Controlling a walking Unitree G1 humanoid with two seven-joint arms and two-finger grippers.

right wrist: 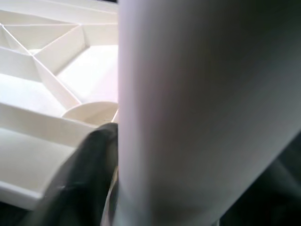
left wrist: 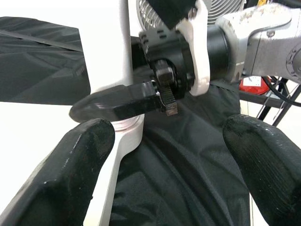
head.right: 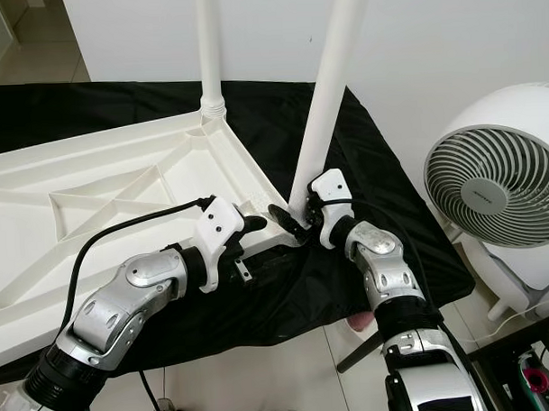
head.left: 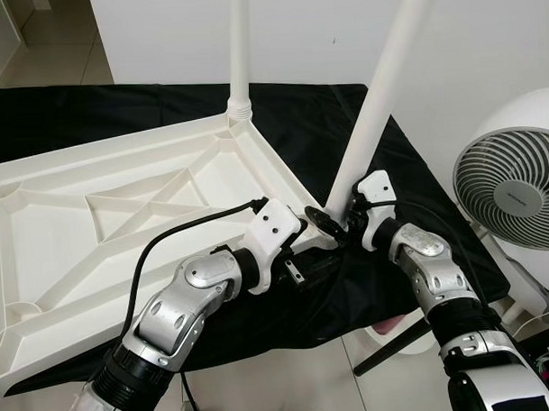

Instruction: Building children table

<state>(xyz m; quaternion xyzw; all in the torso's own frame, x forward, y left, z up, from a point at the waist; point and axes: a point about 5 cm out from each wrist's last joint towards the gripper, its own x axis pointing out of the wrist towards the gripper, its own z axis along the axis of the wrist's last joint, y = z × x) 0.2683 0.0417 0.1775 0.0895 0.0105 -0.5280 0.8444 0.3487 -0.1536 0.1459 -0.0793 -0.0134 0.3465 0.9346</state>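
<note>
In your left eye view, the white plastic tabletop [head.left: 122, 220] lies upside down on a surface draped in black cloth [head.left: 362, 130], its underside a lattice of moulded ribs and triangular pockets. One smooth round white leg [head.left: 238, 49] stands upright in the far corner socket. A second leg [head.left: 383, 98], the same smooth tube, leans tilted, its lower end down at the near corner between your two grippers. Your right gripper [head.left: 334, 223] sits at that lower end with its black fingers around the tube. Your left gripper [head.left: 305, 249] reaches in just beside it from the other side. A round white fan [head.left: 513, 188] with a slatted grille stands off to the right.

The right eye view gives you the same layout: tilted leg [head.right: 329, 95] foot at the corner, right gripper [head.right: 293, 218] clasping it, left gripper [head.right: 257, 229] close by.

From your left wrist view, the two matte, finely textured black fingers [left wrist: 77, 160] are spread wide with nothing held between them; the leg's foot stands just beyond one fingertip, and a finger of the right gripper crosses in front of it.

In your right wrist view, the leg [right wrist: 202, 108] is a broad, blurred white column pressed close against one dark finger [right wrist: 89, 174], with the ribbed tabletop [right wrist: 42, 70] behind.
</note>
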